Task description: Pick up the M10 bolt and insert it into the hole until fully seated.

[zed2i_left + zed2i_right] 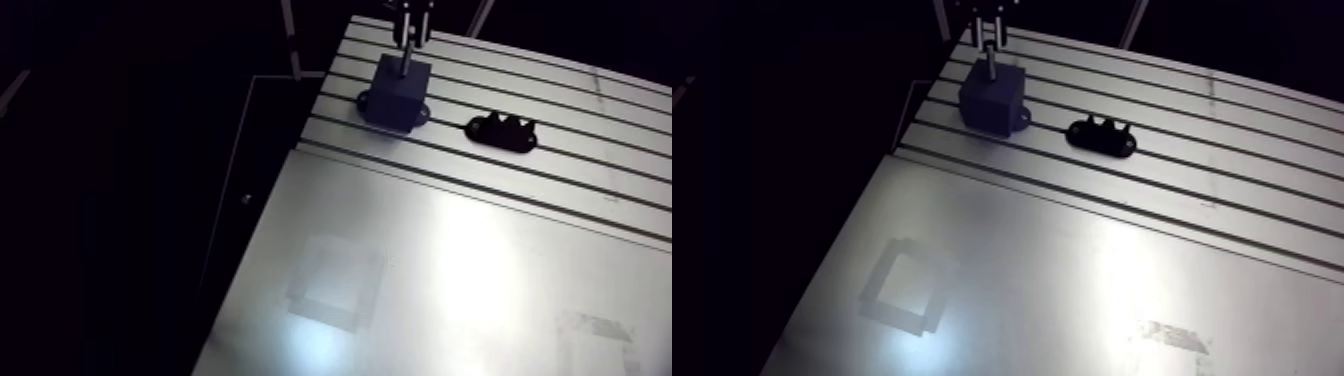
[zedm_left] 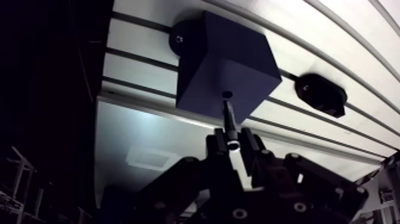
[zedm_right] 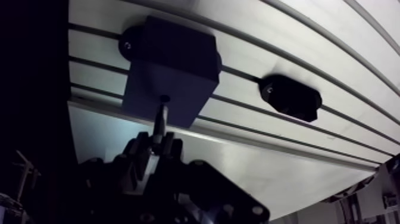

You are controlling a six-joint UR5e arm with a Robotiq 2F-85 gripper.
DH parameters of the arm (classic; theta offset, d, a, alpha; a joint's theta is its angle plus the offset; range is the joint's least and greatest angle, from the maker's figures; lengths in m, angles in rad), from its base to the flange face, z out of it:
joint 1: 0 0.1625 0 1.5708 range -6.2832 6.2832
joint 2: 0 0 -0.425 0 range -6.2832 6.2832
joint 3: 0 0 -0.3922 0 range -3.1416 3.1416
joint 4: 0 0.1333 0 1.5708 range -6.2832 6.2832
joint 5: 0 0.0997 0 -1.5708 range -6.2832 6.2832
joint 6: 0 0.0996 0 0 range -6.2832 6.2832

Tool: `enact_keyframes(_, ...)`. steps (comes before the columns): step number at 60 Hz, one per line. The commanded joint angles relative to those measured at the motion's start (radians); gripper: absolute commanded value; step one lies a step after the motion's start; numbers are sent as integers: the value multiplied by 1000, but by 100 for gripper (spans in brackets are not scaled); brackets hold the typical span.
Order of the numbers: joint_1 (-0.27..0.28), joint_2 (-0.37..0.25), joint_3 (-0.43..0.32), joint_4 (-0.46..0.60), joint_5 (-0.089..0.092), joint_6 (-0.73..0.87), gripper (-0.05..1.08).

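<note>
A dark block [image 2: 229, 65] is bolted to the slotted table, with a small hole [image 2: 227, 94] in its upper face. My gripper [image 2: 232, 143] is shut on the M10 bolt [image 2: 230, 119], holding it by its head end. The bolt's shank points at the hole and its tip is just at the hole's mouth. In the arm view the gripper [image 1: 408, 35] comes down over the block [image 1: 395, 92] with the bolt [image 1: 404, 62] standing upright between them.
A low black holder [image 1: 502, 131] with notches on top lies on the slotted table [image 1: 560, 110] beside the block. A smooth metal plate [image 1: 440, 280] covers the near part of the table. The table's edge runs close past the block's other side.
</note>
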Motion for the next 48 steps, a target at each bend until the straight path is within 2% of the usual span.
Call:
enact_keyframes(1,0,3,-3,-1,-2,0,108)
enact_keyframes(48,5,8,-6,-2,-3,0,108)
